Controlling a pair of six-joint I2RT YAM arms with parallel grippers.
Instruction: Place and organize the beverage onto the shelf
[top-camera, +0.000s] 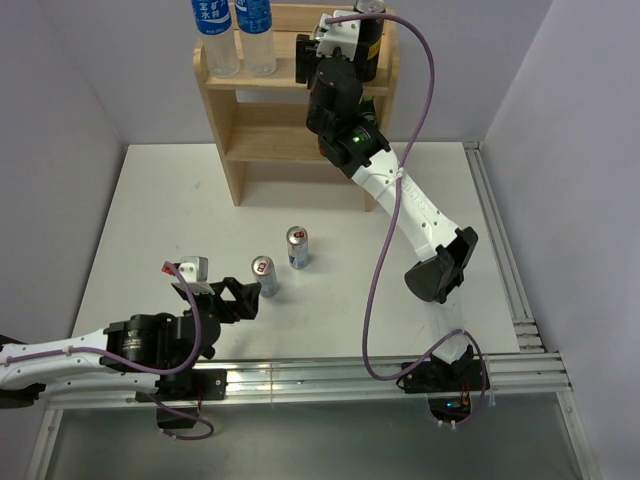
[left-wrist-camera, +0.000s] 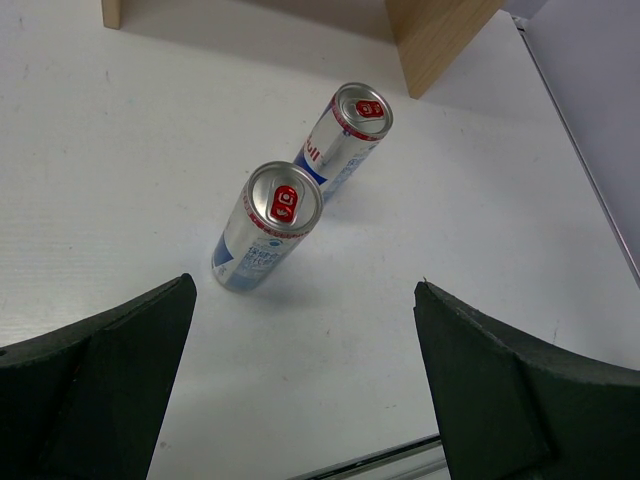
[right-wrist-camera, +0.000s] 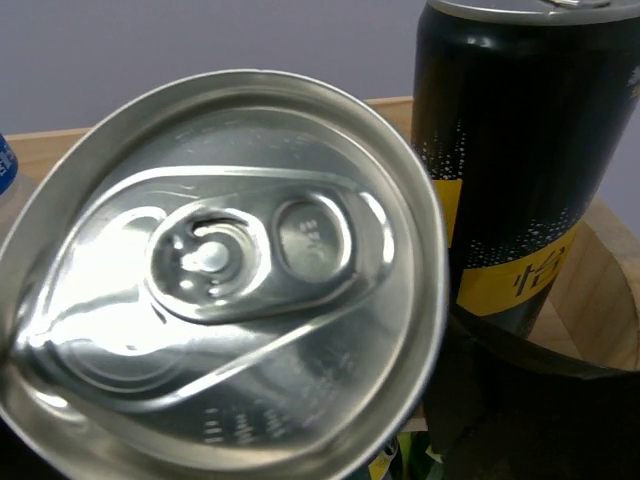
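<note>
- The white table (top-camera: 150, 210) carries everything, and I see both arm bases at its near edge.
- The small light-wood two-tier shelf (top-camera: 262, 118) stands at the far edge, roughly in the middle.
- My right arm reaches far up to the shelf's top tier, and the right gripper (top-camera: 318, 52) sits over the right half of that tier. I cannot tell how its jaws stand. The wrist camera is filled by the silver lid of a can (right-wrist-camera: 220, 270) directly below it, and one dark finger shows at the lower right.
- My left arm lies low at the near left. The left gripper (top-camera: 238, 298) is spread wide with nothing between its fingers (left-wrist-camera: 100, 380).
- Two clear water bottles with blue caps and labels (top-camera: 215, 40) stand touching on the left of the top tier.
- A tall black-and-gold can (top-camera: 368, 45) stands upright on the right of the top tier, just beside the lid under my right wrist camera.
- Two slim silver cans with red-blue marks are upright on the table. The nearer silver can (top-camera: 264, 276) is just ahead of the open left gripper. The farther silver can (top-camera: 298, 246) is just beside it to the right, and the two are not touching.
</note>
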